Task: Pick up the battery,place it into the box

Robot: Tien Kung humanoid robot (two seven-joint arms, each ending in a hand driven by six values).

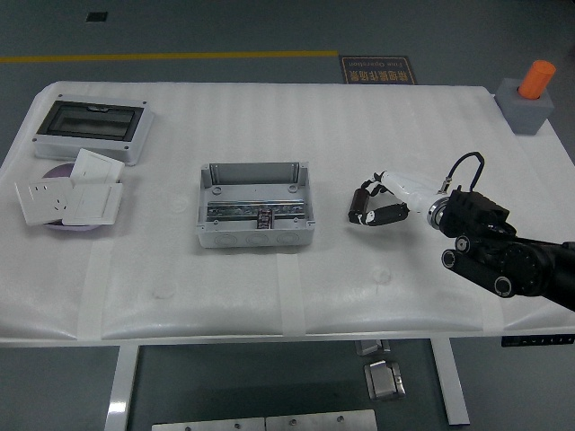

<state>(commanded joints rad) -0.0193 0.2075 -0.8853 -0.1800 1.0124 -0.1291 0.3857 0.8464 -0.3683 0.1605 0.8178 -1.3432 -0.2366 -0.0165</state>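
Right hand (375,203) is at the battery (360,205), fingers curled around it; the battery shows as a small dark cylinder at the hand's left side, on or just above the white surface (359,126), and whether it has cleared the surface cannot be told. Grip appears closed on the battery, though contact of each finger is too small to confirm. The battery's long axis runs roughly from the far side toward the near edge, tilted slightly. The box (255,206), grey and open-topped, sits well apart to the left of the hand, near the middle of the surface, with bare surface between them. The coming move therefore turns on a leftward carry from the hand's position to the box opening. Left arm is not in view; the right arm alone is placed to do the work. Judged stage: grasp being secured, lift and transfer not yet done.
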